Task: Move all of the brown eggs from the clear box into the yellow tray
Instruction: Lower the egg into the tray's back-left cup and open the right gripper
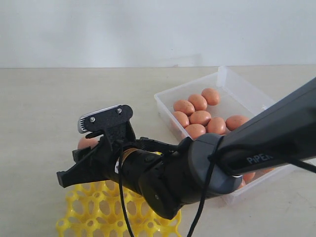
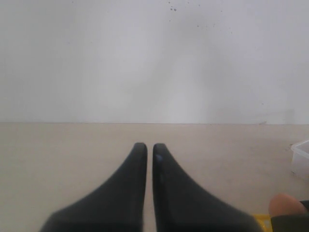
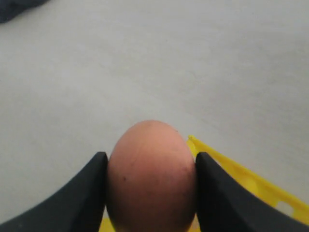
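My right gripper reaches across to the left and is shut on one brown egg, held just above the far edge of the yellow tray. In the right wrist view the egg fills the gap between both black fingers, with the tray's rim behind it. Several more brown eggs lie in the clear box at the right. My left gripper is shut on nothing and hovers over bare table; it does not show in the exterior view.
The right arm's dark body covers the near part of the box and part of the tray. A white wall stands behind the beige table. The left wrist view catches the held egg and the box's corner.
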Robot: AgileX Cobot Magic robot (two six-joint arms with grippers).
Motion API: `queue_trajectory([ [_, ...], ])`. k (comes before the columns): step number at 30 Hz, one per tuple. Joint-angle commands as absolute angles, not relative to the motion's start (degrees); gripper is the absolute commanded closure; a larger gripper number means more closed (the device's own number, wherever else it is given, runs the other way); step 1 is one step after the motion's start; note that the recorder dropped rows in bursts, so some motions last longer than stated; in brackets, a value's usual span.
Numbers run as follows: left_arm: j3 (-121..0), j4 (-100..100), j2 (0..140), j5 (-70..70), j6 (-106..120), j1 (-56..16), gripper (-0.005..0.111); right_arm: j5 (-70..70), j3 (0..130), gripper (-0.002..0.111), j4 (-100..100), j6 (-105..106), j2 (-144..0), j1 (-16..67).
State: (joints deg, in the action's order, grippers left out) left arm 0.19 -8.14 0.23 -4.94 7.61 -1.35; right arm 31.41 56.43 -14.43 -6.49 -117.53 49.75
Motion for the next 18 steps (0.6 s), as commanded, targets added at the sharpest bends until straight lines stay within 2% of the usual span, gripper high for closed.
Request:
queue_trajectory([
  [1,0.0,-8.3,0.0,-4.3,7.2,-1.3,0.103,30.7,56.7,0.108,-14.5,-3.1,-117.3,49.5],
  [14,0.0,-8.3,0.0,-4.3,7.2,-1.3,0.103,30.5,56.7,0.108,-14.5,0.6,-117.3,49.5],
  [16,0.0,-8.3,0.0,-4.3,7.2,-1.3,0.103,30.5,56.7,0.103,-14.5,1.0,-117.3,49.5],
  [18,0.0,-8.3,0.0,-4.3,7.2,-1.3,0.103,30.5,56.7,0.093,-14.5,1.0,-117.3,49.5],
])
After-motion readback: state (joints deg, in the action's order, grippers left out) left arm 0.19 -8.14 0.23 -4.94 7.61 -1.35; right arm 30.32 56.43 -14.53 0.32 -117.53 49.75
